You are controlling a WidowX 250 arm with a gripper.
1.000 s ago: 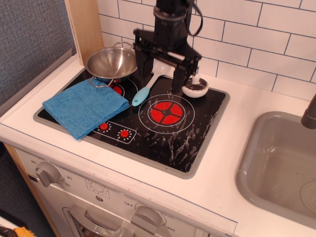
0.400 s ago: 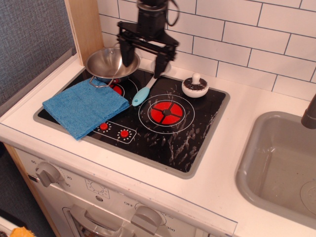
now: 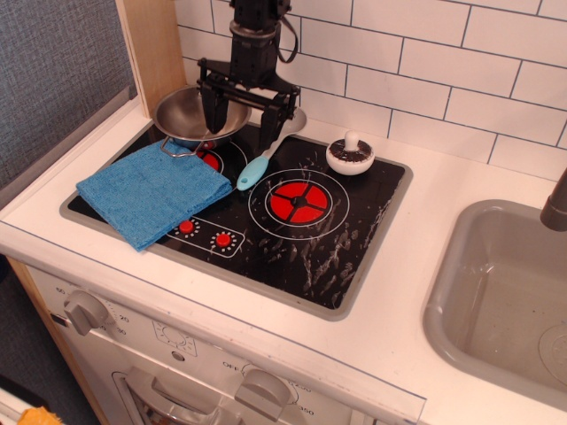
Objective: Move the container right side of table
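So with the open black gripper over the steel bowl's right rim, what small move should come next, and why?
Probably lower and close: the black gripper is open, one finger inside the shiny round steel bowl, the other outside its right rim, nothing gripped yet.

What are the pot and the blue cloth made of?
The pot looks like polished steel: shiny silver, mirror-like reflections, thin wire handles. The cloth looks like soft microfibre or terry: matte blue, fuzzy surface, folded flat. Neither is certain from a picture.
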